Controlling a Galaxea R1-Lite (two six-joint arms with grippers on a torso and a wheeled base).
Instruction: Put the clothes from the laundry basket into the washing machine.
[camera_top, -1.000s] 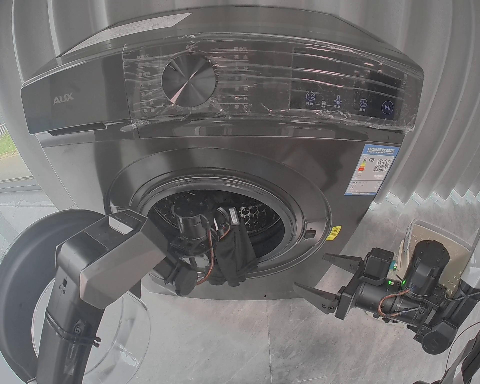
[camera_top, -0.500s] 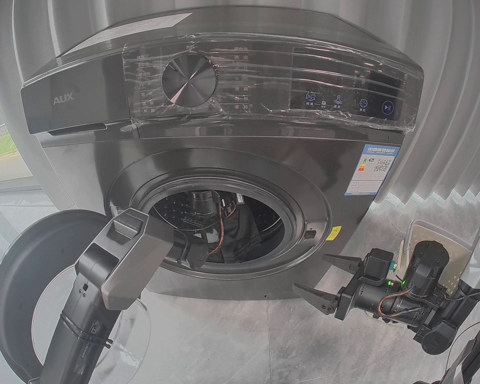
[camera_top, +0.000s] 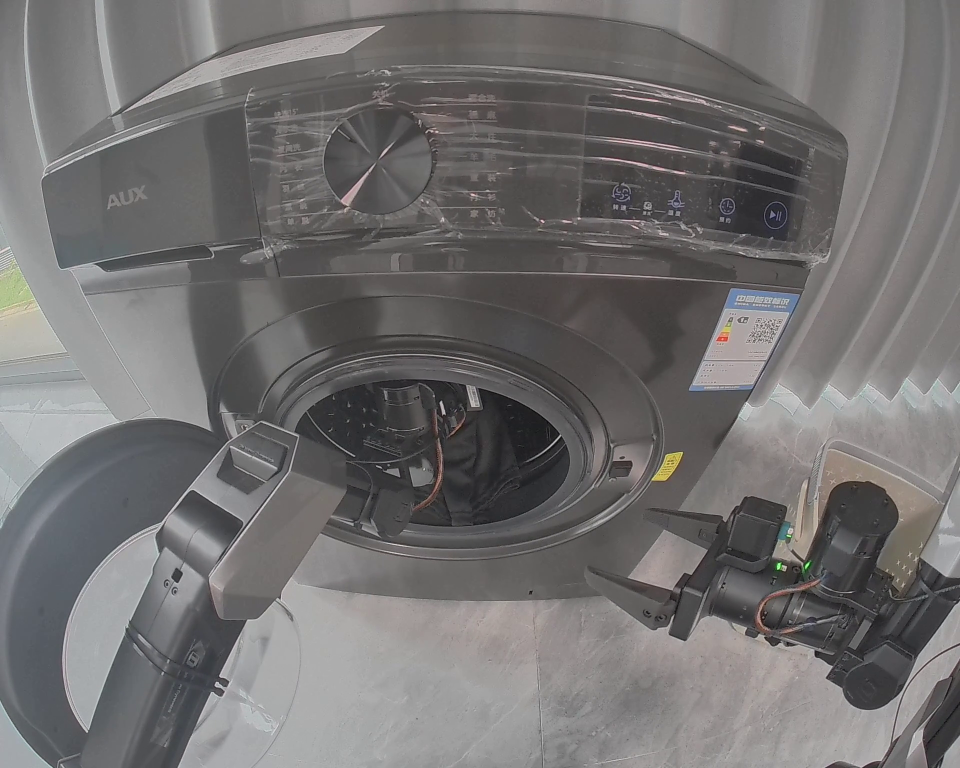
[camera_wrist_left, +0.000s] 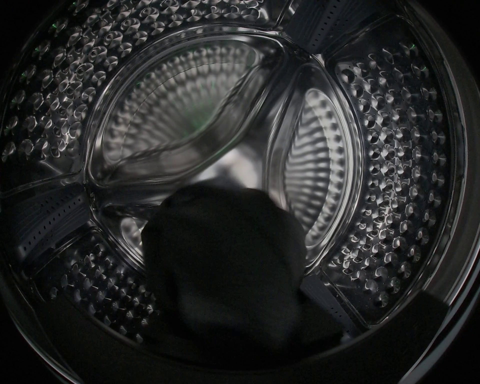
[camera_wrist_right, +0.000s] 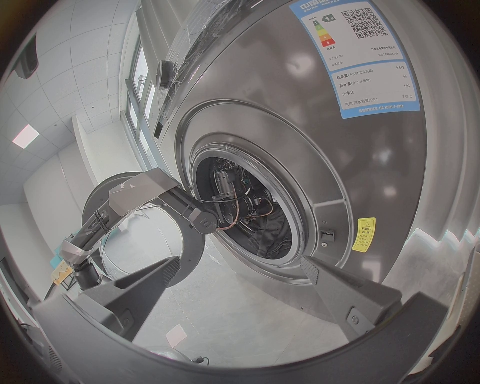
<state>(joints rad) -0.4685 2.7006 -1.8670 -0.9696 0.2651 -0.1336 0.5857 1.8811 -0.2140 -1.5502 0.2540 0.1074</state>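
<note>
Inside the drum (camera_wrist_left: 390, 150), the left tool (camera_top: 452, 408) is carrying the dark garment (camera_top: 490, 465) deeper, nearly loaded; I cannot tell its grip, while the right tool (camera_top: 660, 560) is idling, spread apart.

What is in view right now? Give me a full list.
washer: 1, grey, centre
door: 1, grey, open at left
drum: 1, silver, inside washer
garment: 1, black, in drum mouth
dial: 1, silver, washer's top front
label: 1, blue-white, right of drum mouth
sticker: 1, yellow, below label
basket: 1, white, far right edge
curtain: 1, white, behind washer
left arm: 1, grey, wrist inside drum mouth
right gripper: 1, black, open, low right, before washer
</note>
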